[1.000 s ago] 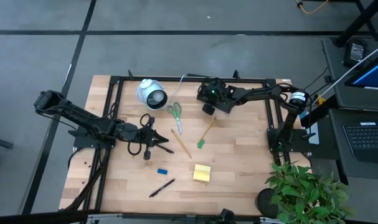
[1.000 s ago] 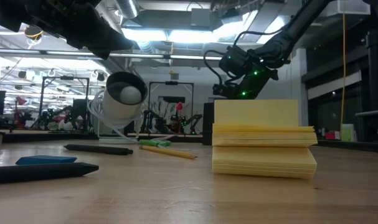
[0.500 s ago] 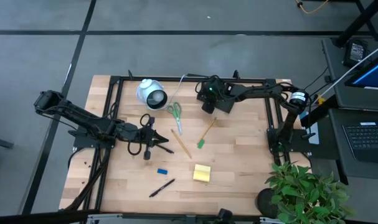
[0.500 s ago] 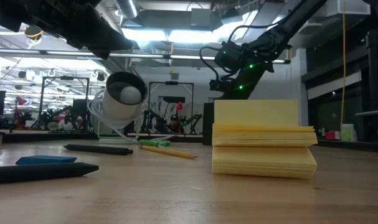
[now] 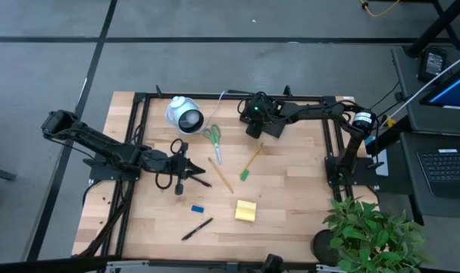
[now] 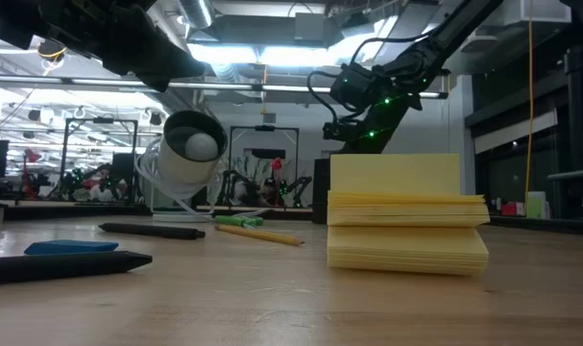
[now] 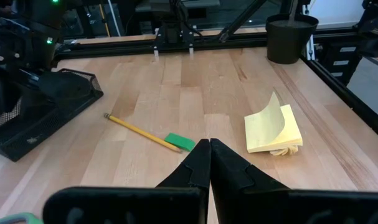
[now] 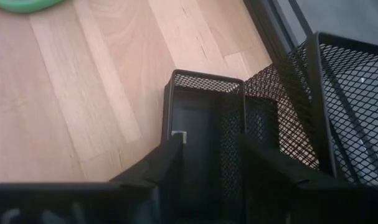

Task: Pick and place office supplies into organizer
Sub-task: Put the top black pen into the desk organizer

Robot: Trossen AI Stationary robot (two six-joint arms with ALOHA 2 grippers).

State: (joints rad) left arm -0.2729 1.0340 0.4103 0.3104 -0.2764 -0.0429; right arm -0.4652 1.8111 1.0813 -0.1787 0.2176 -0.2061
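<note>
The right pincer [image 8: 204, 163] is hovering spread over the mesh organizer [image 8: 251, 118]; the left pincer [image 7: 208, 163] is waiting pressed together. Scissors [image 5: 212, 138], pencils [image 5: 250, 163], pens [image 5: 196, 228], erasers [image 5: 198, 208] and sticky-note pad [image 5: 245, 211] are lying on the tabletop [image 5: 290, 197], so most work seems left.

No readable text, labels or numbers, distant room clutter possibly too blurred

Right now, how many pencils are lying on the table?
2. One plain pencil lies at the table's middle, below the scissors; the pencil with a green eraser at its point lies just right of it. More may be hidden inside the organizer.
</note>
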